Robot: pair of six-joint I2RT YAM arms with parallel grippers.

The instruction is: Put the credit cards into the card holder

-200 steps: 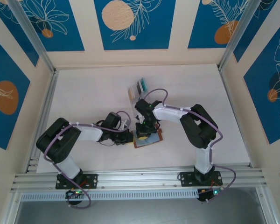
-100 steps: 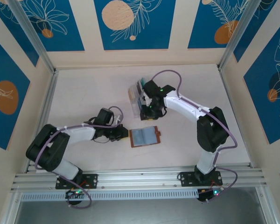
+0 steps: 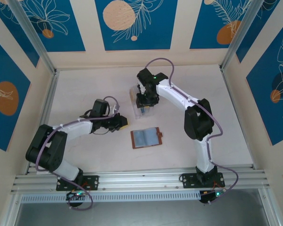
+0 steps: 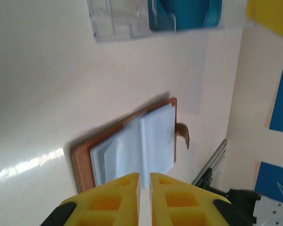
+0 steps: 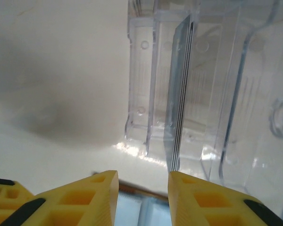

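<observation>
Posed the right gripper [image 3: 145,102] [image 5: 142,176] over the clear rack [image 3: 134,94] [image 5: 212,94] toward the far edge of the desk [image 3: 85,89], fingers spread, pinching nothing. Showed a card [image 5: 179,94] upright, edge-on, in a rack slot. Held the left gripper [image 3: 123,123] [image 4: 144,176] almost pressed together, empty, near the card holder [image 3: 147,138] [image 4: 132,146]. Found that holder open and flat by the middle of the near edge, pale pockets up.

1 card holder [image 3: 146,138], 1 clear rack [image 3: 139,102], 2 arms [image 3: 179,96]; cards [image 4: 184,14] uncountable.
</observation>
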